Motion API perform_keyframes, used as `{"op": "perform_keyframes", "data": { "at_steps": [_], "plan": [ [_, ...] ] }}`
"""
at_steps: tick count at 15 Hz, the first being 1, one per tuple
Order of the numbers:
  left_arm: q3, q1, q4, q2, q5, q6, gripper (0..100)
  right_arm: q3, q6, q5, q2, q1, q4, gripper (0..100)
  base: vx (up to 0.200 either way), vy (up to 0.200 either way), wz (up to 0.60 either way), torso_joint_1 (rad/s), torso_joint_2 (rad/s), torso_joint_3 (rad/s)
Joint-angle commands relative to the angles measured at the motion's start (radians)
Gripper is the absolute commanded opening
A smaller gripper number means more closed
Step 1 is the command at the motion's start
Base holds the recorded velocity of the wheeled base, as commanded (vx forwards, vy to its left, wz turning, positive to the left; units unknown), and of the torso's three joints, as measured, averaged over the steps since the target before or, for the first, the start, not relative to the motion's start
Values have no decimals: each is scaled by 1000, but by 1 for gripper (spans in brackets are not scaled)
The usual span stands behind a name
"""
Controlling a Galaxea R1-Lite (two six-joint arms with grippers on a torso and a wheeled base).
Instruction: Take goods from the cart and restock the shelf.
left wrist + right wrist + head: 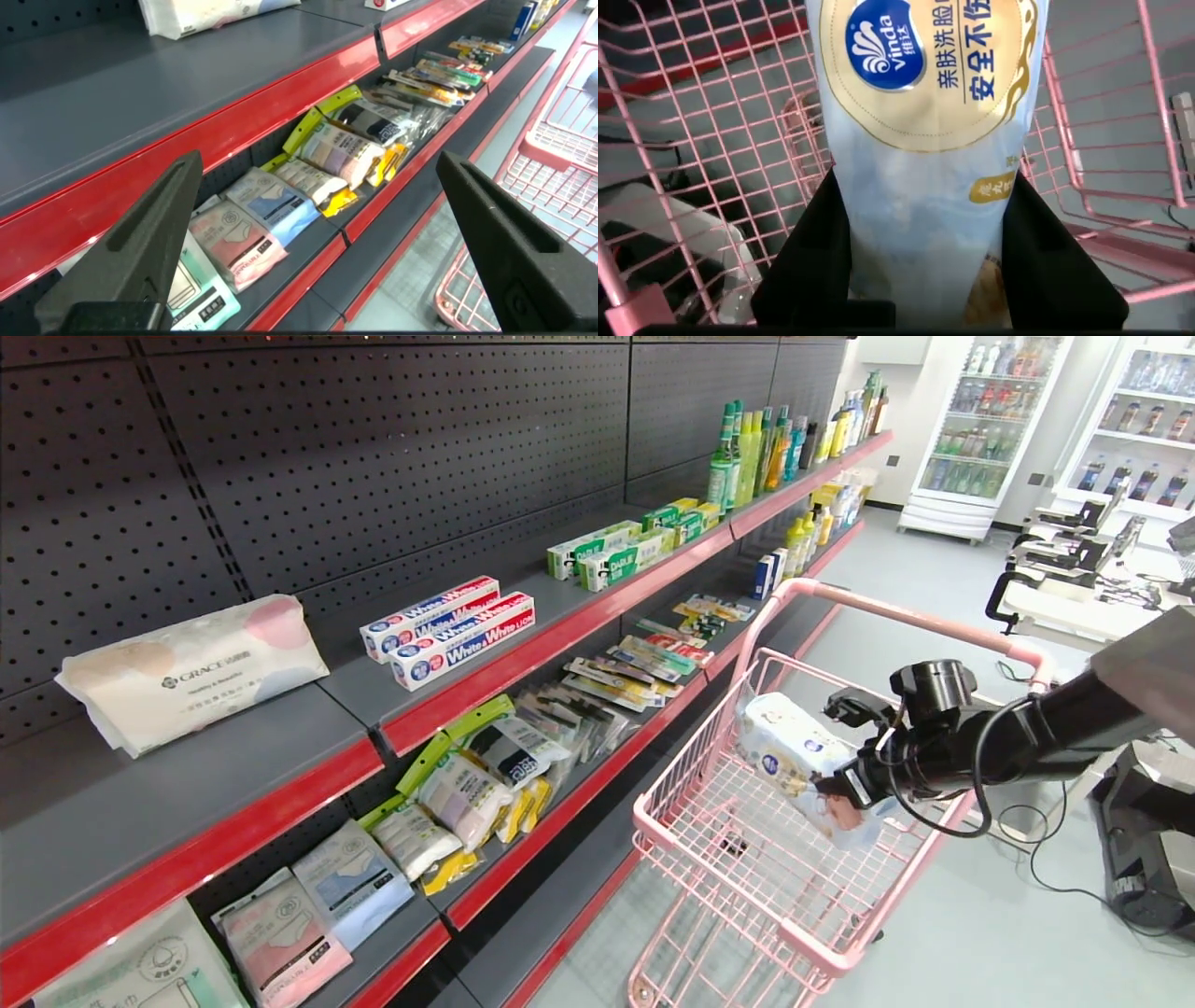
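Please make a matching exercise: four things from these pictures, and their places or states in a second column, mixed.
1 blue-white pack
2 toothpaste boxes
3 green bottles
4 left gripper

a upper shelf, far end
b in the right gripper, at the pink cart
c open, facing the lower shelf
d upper shelf, next to the white tissue pack

Pairs: 1-b, 2-d, 3-a, 4-c

light bright, even | shadows soft | head view edges bowed

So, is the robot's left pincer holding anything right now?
No, the left pincer is wide open and empty, hanging in front of the shelf.
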State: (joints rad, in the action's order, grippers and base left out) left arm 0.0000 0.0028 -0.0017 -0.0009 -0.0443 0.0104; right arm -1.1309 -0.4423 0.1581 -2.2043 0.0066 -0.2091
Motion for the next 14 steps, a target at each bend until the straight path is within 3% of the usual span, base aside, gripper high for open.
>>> {"op": "perform_keyframes", "data": {
  "at_steps": [1, 5, 7, 11, 14],
  "plan": [
    [0, 0, 0, 1, 0, 0, 100, 39, 109, -51, 176, 7, -3, 0, 0, 0, 0, 0, 0, 0],
    [0, 0, 0, 1, 0, 0, 100, 134, 295, -189, 445, 93, -3, 0, 0, 0, 0, 0, 0, 0],
    [0, 0, 0, 1, 1, 0, 100, 241, 363, -207, 669, 165, -1, 0, 0, 0, 0, 0, 0, 0],
    [0, 0, 0, 1, 0, 0, 100, 537, 336, -261, 1026, 193, -9, 0, 0, 0, 0, 0, 0, 0],
    [0, 0, -1, 1, 0, 0, 100, 557, 284, -261, 1121, 151, -1, 0, 0, 0, 0, 0, 0, 0]
  ]
}}
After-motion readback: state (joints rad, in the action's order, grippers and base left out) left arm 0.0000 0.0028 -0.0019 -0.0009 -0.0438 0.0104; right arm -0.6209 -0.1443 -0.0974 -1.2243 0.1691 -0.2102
